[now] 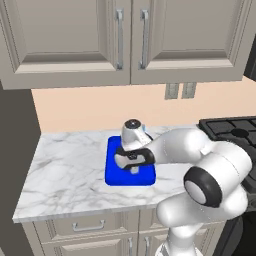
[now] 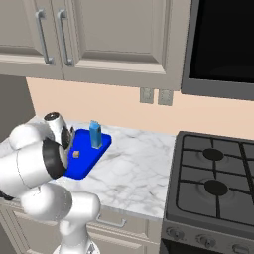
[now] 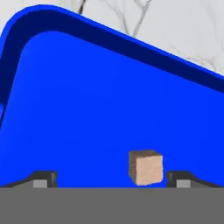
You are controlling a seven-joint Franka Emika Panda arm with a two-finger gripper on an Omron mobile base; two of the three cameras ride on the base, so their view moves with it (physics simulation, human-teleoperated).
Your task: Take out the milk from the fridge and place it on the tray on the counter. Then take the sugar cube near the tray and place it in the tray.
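My tool hangs low over the blue tray, and in my hand view its two dark fingertips stand wide apart at the bottom, so it is open and gripping nothing. The sugar cube lies on the tray floor between those tips, nearer the right one in that view and apart from both. The cube sits flat, one pale face toward me, its sides a darker tan.

From the right base view the sugar cube shows as a tiny tan speck on the tray, toward the middle of it and just beside my wrist. The milk stands upright on the far end of the same tray, well apart from the cube. The tray rests on the marble bench, with a dark stove to its right and beige wall cabinets above.

In the left base view my arm bends over the tray and hides most of its middle; my tool points down onto it. Only the top of the milk peeks past my wrist there. The bench spreads out to the left of the tray.
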